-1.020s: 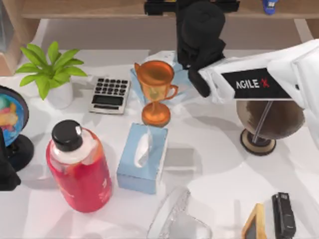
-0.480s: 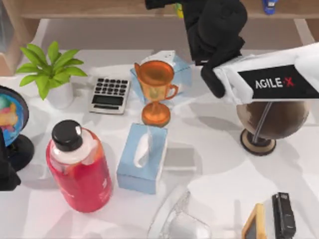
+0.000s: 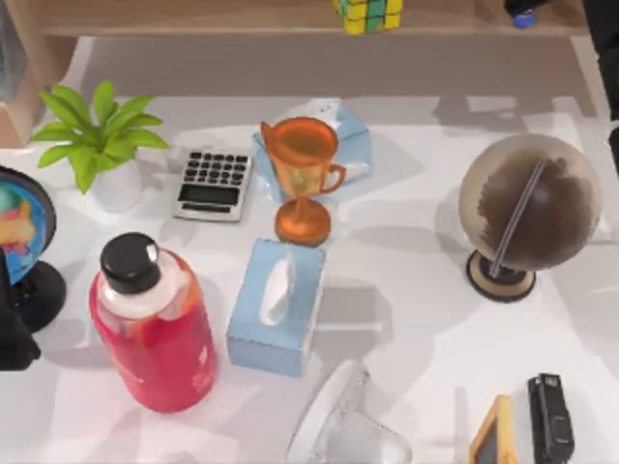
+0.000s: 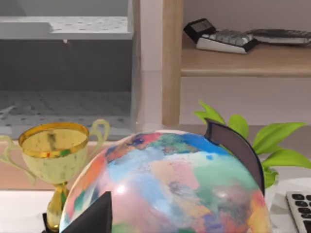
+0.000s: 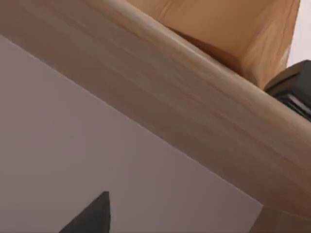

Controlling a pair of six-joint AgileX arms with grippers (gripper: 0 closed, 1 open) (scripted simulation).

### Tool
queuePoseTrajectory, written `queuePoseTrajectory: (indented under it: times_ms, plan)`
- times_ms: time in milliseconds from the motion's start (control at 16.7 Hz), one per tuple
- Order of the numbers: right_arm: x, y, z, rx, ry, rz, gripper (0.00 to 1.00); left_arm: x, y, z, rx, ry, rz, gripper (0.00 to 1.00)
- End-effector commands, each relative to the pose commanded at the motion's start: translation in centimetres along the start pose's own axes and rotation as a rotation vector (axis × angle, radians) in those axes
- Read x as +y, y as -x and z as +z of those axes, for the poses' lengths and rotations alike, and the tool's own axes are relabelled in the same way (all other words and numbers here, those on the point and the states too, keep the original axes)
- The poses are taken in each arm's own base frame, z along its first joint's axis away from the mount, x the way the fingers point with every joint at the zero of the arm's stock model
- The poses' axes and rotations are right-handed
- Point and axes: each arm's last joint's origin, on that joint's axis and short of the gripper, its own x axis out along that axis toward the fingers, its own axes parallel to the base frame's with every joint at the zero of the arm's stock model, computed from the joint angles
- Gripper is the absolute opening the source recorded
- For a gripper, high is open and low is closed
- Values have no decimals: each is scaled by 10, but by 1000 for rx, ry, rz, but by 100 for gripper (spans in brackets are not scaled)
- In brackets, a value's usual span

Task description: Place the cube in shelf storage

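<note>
The cube [image 3: 368,14], with yellow, green and red squares, rests alone on the light wooden shelf storage board [image 3: 193,15] at the back of the top view, right of centre. Nothing touches it. My right arm [image 3: 611,58] is a dark shape at the right edge, well apart from the cube. The right wrist view looks closely at the underside of a wooden board [image 5: 194,111]. My left arm [image 3: 12,333] is parked at the left edge beside the colourful globe [image 3: 19,232].
An orange trophy cup [image 3: 302,174], two light blue tissue boxes [image 3: 279,304] [image 3: 343,135], a calculator [image 3: 213,184], a plant [image 3: 97,130], a red bottle [image 3: 155,324] and a brown globe [image 3: 527,203] crowd the white desk.
My right arm has pulled back from the shelf toward the right edge. The cube, hidden behind the gripper before, now lies uncovered on the shelf board.
</note>
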Motion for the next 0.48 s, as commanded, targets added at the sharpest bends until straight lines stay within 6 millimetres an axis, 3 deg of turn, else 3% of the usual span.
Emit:
queuePoseTrajectory:
  times_ms: [120,300,480]
  plan:
    - [-54,28,-34,38,209,-33,100,0,0,0,0,0,0,100]
    - [-127,86,-77,151,515,-60,100,0,0,0,0,0,0,100]
    - [-180,153,-100,288,774,-45,100,0,0,0,0,0,0,100]
